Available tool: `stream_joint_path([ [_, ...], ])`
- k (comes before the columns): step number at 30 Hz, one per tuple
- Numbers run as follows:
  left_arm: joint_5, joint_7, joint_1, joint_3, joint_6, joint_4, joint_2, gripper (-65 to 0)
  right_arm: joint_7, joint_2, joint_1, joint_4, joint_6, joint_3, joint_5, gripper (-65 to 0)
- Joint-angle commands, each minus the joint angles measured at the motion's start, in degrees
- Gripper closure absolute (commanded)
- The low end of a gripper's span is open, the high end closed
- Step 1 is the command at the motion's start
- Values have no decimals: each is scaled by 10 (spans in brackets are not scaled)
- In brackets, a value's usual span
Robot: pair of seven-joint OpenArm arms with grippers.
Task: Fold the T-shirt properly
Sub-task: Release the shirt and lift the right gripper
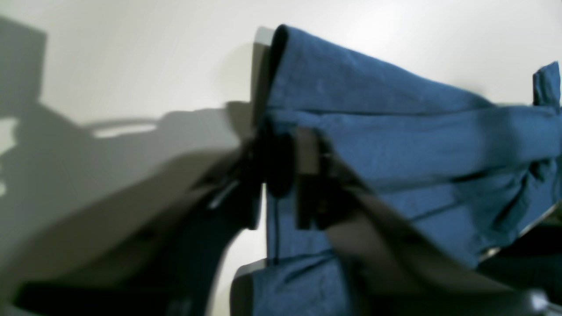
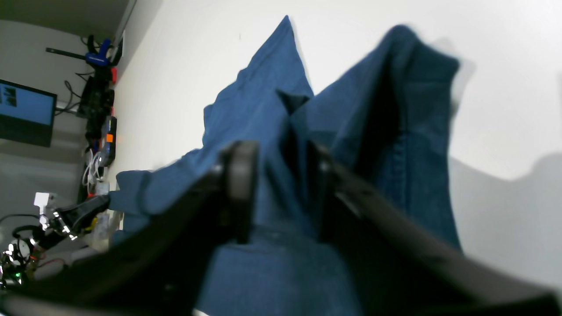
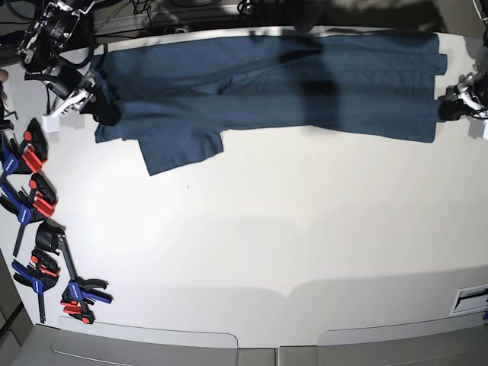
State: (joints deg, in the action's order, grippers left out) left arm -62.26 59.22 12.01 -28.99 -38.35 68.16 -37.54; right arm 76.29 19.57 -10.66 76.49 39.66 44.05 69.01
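The dark teal-blue T-shirt (image 3: 305,84) lies stretched in a long band across the far side of the white table (image 3: 259,229), with one sleeve (image 3: 179,149) spread toward the front. My right gripper (image 3: 103,113) holds its left end, and in the right wrist view the fingers (image 2: 239,197) stand a little apart around bunched cloth (image 2: 259,109). My left gripper (image 3: 450,110) holds the right end. In the left wrist view it (image 1: 281,166) is shut on a folded edge of the cloth (image 1: 395,145). The neck label is hidden.
Several blue and red clamps (image 3: 30,164) lie along the table's left edge, with more near the front left corner (image 3: 76,293). A monitor (image 2: 26,114) and cables stand beyond the table. A white label (image 3: 469,299) lies at the front right.
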Motion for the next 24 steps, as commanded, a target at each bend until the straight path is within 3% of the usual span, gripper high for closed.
stream_joint_path([
  [1,-10,-5,-4,-7,-3,10,-17,-171,-10,12,3,10,3,3,19,-224],
  [9,-28,-9,-6,-11,-3,23,-54,-194,-12,38,17,26,3,6,76,-226],
  [15,-28,-40,-6,-93,-7,71,-73,-194,-12,58,73,42,3,6,75,-226],
  [19,-27,-76,-7,-166,-8,94,-71,-194,-26,47,123,41,3,4,12,-226],
  [24,-18,-81,-7,-206,-7,96,-71,-194,-128,29,153,37,3,-23,-128,-226],
])
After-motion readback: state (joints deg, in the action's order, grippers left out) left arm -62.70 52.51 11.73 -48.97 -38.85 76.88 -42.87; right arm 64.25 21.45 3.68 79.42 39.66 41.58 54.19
